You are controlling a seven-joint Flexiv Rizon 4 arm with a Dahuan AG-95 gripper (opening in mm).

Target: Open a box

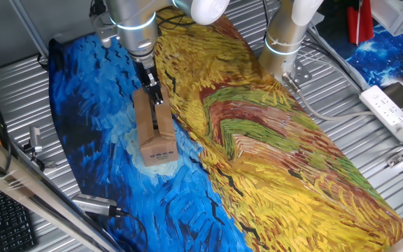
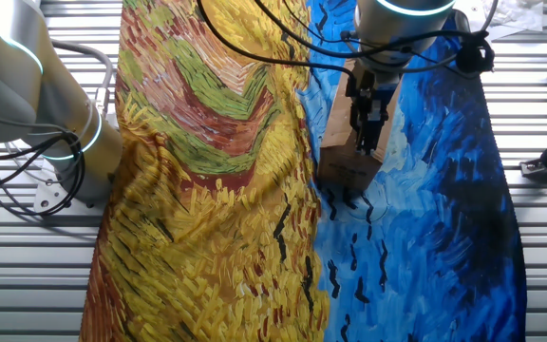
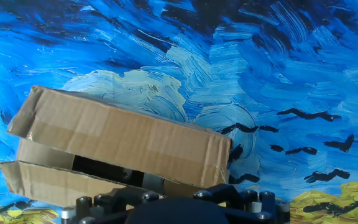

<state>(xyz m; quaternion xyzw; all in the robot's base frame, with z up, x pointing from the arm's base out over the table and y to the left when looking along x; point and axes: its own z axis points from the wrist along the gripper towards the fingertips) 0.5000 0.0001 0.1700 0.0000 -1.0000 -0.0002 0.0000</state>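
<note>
The brown cardboard box [image 1: 157,131] lies on the blue part of a painted cloth, with black printed marks on its near end face. It also shows in the other fixed view [image 2: 346,152] and fills the lower left of the hand view [image 3: 123,134]. My gripper [image 1: 157,98] comes straight down onto the box's top at the seam between the flaps [image 2: 367,142]. Its fingers stand close together. In the hand view one top flap is lifted a little and a dark gap shows under it. My fingertips are hidden there behind the hand's dark body.
A blue and yellow painted cloth [image 1: 257,154] covers the slatted metal table. A second arm's base [image 1: 285,38] stands at the cloth's far edge. A white power strip [image 1: 392,112] lies at the right. A keyboard [image 1: 5,224] is at the lower left.
</note>
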